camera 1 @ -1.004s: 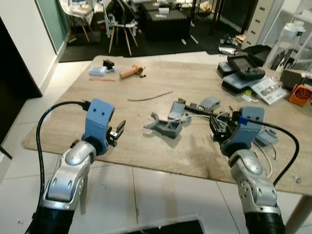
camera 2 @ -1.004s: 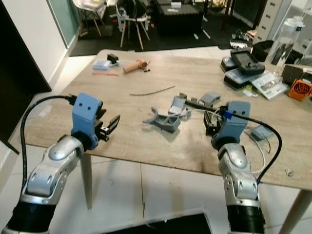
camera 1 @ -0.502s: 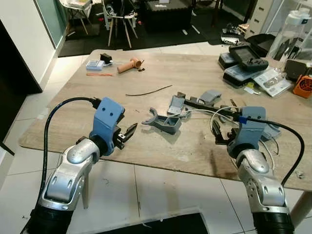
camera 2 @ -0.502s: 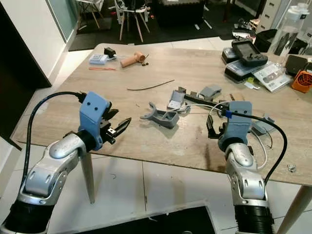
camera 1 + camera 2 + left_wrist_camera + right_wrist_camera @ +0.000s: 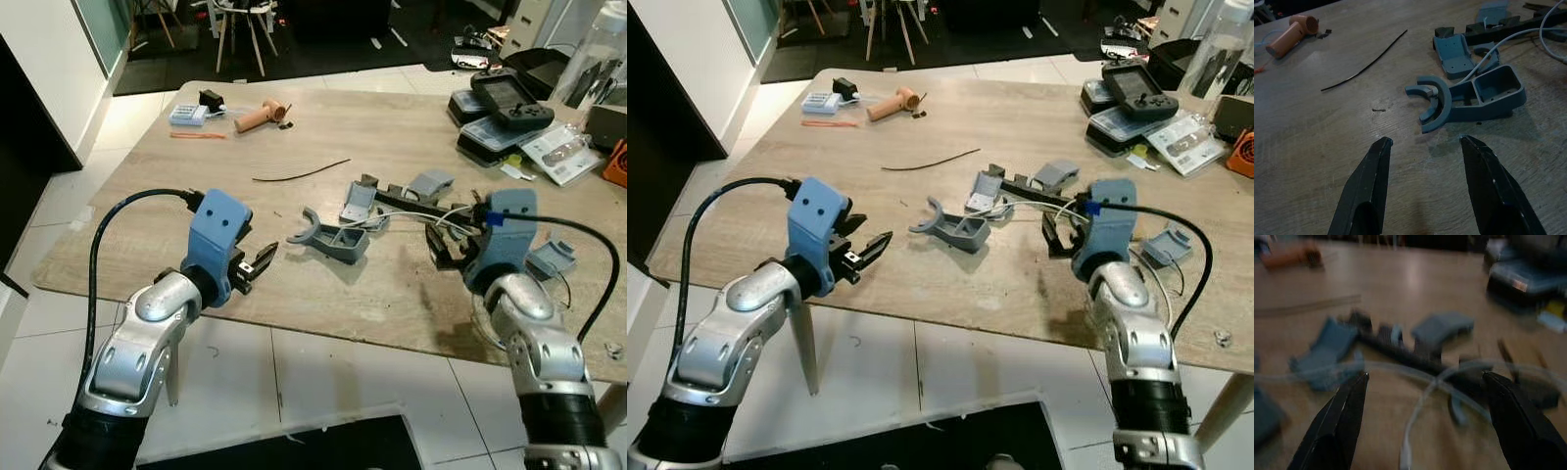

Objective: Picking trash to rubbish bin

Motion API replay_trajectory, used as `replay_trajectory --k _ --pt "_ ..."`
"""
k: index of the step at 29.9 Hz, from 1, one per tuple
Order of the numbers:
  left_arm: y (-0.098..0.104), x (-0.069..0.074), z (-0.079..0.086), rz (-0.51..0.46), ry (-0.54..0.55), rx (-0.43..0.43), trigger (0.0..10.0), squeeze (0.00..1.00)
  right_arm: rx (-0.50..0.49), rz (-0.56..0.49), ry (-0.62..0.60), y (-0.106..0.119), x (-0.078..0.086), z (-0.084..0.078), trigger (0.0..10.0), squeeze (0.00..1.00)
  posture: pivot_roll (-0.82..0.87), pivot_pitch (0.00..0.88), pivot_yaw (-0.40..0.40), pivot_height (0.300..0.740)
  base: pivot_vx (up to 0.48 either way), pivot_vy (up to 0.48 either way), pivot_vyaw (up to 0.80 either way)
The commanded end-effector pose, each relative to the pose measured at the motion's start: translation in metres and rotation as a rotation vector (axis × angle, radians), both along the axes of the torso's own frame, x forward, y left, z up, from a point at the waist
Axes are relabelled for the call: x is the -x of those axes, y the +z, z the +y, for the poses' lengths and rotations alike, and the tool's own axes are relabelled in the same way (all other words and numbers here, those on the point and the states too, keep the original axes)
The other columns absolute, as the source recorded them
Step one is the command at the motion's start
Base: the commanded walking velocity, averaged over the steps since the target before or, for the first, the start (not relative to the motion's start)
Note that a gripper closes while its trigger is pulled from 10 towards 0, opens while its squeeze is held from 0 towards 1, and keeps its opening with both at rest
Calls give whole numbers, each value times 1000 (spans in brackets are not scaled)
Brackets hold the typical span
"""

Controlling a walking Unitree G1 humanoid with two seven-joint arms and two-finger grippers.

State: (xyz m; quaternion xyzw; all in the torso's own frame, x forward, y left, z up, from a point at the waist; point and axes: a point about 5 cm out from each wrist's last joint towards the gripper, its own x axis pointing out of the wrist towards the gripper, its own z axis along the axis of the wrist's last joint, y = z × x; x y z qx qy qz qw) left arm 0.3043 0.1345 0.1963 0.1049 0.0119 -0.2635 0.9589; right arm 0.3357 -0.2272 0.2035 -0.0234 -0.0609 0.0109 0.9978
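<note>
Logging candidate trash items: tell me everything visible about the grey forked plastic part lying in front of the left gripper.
The grey forked part looks like matte blue-grey plastic, perhaps 3D-printed: a C-shaped fork at one end, a short neck, an open rectangular box at the other. It lies flat on the wooden table, the fork toward the open left gripper, which is short of it. A white cable runs by its neck.

Silver arms, blue wrists, black cables

— Was any text, label or number readable anywhere?
— None. The leaflet point(image 5: 560, 157) carried print too small to read, and the small box point(image 5: 188, 115) showed no legible marking.
— Anything near the fingers?
— The grey parts point(image 5: 1469, 93) ahead of the left fingers point(image 5: 1371, 181) were blank.
</note>
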Motion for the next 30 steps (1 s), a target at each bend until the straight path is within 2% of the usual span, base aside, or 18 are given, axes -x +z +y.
replay_trajectory --k 1,3,4,6,9,10,13,15,18,19,20,22,23,30 --pt "3 2 2 -7 3 -2 10000 0 -32 -57 -6 9 0 -7 10000 0 37 201 72 740 0 0 0" --pt "3 2 2 -6 3 0 10000 0 -37 -84 -7 14 -1 -9 10000 0 37 201 73 740 0 0 0" --pt "4 2 1 -6 2 5 10000 0 -37 -164 -12 30 -1 -15 10000 0 38 203 73 740 0 0 0" --pt "5 1 1 -5 2 6 10000 0 -14 -200 -2 39 -1 -18 10000 0 37 202 74 740 0 0 0" --pt "4 2 1 -2 1 8 10000 0 86 -142 9 38 -2 -24 10000 0 37 202 74 740 0 0 0" --pt "4 2 1 -1 -1 7 10000 0 151 -96 17 34 -2 -26 10000 1000 35 198 73 740 0 0 0" --pt "4 3 0 0 -5 6 10000 0 282 9 41 24 1 -29 10000 1000 35 198 73 740 0 0 0" --pt "3 2 0 1 -6 7 10000 0 301 50 35 19 2 -31 10000 1000 32 193 70 740 0 0 0" --pt "3 3 0 1 -9 5 10000 0 277 70 32 13 2 -33 10000 1000 29 190 73 740 0 0 0" --pt "3 2 -2 0 -15 5 10000 0 255 95 47 3 2 -33 10000 667 31 186 73 740 0 0 0" --pt "3 2 -3 -1 -18 4 10000 0 236 103 52 0 2 -33 10000 506 31 186 73 740 0 0 0" --pt "4 2 -3 -1 -21 3 10000 0 217 109 56 -3 2 -33 10000 506 31 186 73 740 0 0 0" --pt "4 2 -3 -2 -21 2 10000 0 216 121 57 -6 1 -34 10000 0 34 182 72 740 0 0 0" --pt "4 3 -6 -4 -24 3 10000 0 248 184 32 -23 -1 -43 10000 0 38 178 71 740 0 0 0"
